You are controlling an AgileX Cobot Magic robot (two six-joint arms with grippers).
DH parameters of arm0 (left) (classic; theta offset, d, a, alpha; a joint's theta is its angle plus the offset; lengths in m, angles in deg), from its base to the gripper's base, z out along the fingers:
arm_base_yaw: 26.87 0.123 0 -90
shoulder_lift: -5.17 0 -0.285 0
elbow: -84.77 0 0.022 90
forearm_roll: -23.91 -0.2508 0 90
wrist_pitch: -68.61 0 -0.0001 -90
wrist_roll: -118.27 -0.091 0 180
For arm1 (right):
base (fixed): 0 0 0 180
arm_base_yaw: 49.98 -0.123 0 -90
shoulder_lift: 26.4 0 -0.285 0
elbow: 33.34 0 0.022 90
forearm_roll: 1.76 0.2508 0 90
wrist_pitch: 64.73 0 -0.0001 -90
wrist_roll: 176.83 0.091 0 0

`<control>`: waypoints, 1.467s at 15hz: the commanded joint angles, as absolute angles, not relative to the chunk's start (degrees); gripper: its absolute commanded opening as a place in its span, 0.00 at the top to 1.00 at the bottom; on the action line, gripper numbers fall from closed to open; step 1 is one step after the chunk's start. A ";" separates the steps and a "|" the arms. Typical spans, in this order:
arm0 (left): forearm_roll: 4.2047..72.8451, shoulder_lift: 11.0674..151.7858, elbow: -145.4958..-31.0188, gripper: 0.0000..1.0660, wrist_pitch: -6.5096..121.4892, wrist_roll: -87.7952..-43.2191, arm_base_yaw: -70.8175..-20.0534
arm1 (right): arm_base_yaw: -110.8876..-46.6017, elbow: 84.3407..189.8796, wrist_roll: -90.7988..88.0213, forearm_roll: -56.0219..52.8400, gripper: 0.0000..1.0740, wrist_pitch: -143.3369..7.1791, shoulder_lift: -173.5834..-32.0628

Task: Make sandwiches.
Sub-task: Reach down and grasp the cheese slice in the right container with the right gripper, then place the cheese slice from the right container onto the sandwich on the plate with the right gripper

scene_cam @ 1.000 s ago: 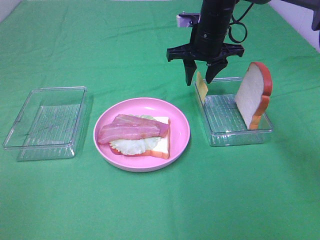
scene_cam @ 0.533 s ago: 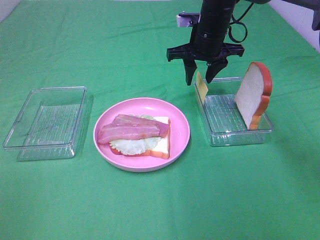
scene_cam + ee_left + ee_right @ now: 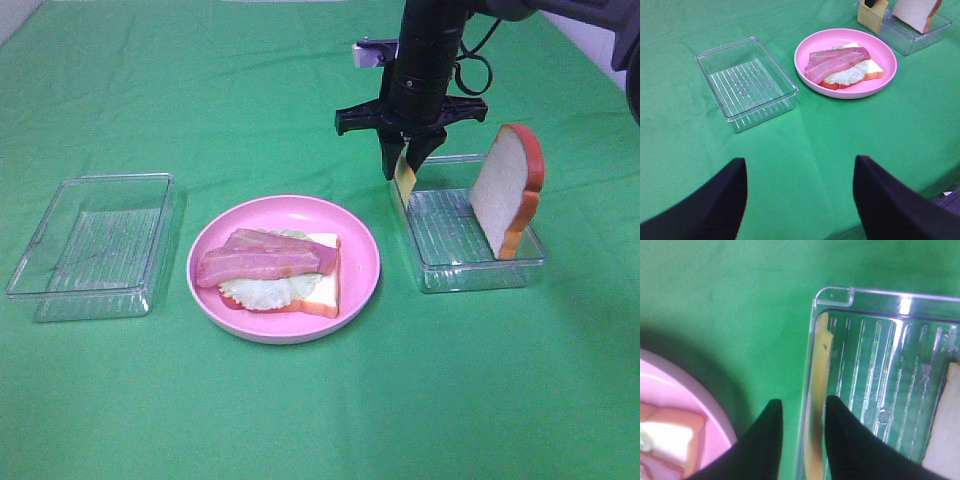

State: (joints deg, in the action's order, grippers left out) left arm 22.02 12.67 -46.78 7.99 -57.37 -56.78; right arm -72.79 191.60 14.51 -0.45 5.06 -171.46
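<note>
Yellow cheese slice (image 3: 405,185) stood on edge against the left wall of the right tray (image 3: 480,272), and the right pincer (image 3: 404,165) straddled its top, jaws close together; whether they pinched it could not be told. A sound grip would catch the cheese alone, not the tray wall, then lift straight up. The left pincer (image 3: 800,162) hung apart, holding nothing. By the left edge of the surface (image 3: 300,400) the left tray (image 3: 95,300) held nothing. Mid-surface, the plate (image 3: 360,255) carried the unfinished sandwich (image 3: 275,265): bread, lettuce, bacon. The right tray also held a leaning bread slice (image 3: 500,195).
</note>
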 commanded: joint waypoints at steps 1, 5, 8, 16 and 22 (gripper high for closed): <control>22.37 11.41 -46.72 0.44 8.56 -57.49 -56.89 | -72.61 191.88 14.00 -1.19 0.91 8.73 -171.41; 22.37 11.41 -46.72 0.44 8.56 -57.49 -56.89 | -72.61 191.88 13.94 -2.11 1.00 8.96 -170.95; 22.37 11.41 -46.72 0.44 8.56 -57.49 -56.89 | -72.73 191.88 13.14 -1.76 1.00 9.13 -168.37; 22.37 11.41 -46.72 0.44 8.56 -57.49 -56.89 | -73.47 190.22 -0.10 28.32 1.00 9.13 -162.93; 22.37 11.41 -46.72 0.44 8.56 -57.49 -56.89 | -79.95 181.57 -5.71 34.10 1.00 7.58 -164.93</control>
